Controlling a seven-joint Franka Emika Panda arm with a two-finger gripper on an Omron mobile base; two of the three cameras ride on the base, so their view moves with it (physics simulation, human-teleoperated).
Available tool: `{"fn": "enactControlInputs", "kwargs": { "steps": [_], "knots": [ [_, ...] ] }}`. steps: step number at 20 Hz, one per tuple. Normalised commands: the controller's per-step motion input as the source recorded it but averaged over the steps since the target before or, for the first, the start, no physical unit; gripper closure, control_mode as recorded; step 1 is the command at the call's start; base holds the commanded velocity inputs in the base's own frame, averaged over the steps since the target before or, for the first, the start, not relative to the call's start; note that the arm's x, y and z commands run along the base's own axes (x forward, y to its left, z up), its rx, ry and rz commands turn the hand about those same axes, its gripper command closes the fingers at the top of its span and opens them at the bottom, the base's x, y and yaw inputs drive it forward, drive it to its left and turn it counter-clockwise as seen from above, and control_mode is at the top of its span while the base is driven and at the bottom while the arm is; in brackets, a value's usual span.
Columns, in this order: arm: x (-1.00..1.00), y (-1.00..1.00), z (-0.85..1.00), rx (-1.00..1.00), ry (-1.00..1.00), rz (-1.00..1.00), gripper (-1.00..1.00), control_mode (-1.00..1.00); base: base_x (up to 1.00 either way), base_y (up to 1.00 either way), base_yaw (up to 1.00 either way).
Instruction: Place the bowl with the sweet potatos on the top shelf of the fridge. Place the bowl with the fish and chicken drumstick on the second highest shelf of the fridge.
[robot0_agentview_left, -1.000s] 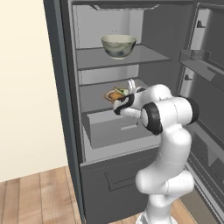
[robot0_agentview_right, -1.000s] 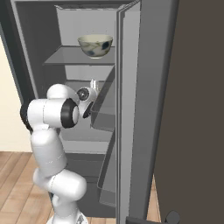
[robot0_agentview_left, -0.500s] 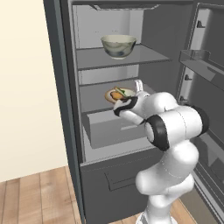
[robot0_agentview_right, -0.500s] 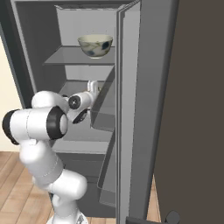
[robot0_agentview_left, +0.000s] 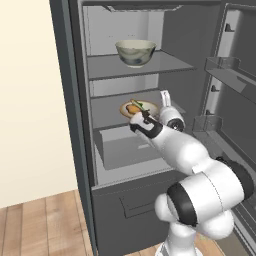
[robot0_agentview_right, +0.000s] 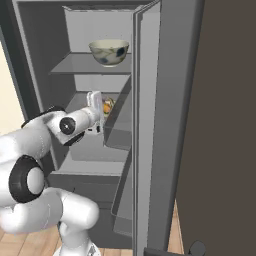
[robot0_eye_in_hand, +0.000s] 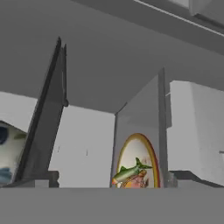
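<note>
Your arm has drawn back from the second highest grey shelf panel (robot0_agentview_left: 112, 111), leaving the shallow tan bowl (robot0_agentview_left: 140, 108) of green fish (robot0_eye_in_hand: 130, 171) and drumstick there. Your hand (robot0_agentview_left: 167, 99), fingers apart and empty, sits out in front of the bowl, clear of it; retreat straight outward.

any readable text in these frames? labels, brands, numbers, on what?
None. No word, number or brand shows on the fridge, its shelves, the door bins or the arm.
Deep bowl: dark painted marks, a pattern, not letters.
Shallow bowl with fish: no lettering.
</note>
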Motion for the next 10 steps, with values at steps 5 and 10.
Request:
{"fn": "enactControlInputs", "kwargs": {
  "steps": [5,10],
  "knots": [
    [-0.74,0.43,1.0,-0.11,0.0,0.01,-1.0,-1.0,0.0,0.0,0.0],
    [-0.99,0.25,1.0,-0.08,0.0,0.0,-1.0,-1.0,0.0,0.0,0.0]
  ]
}}
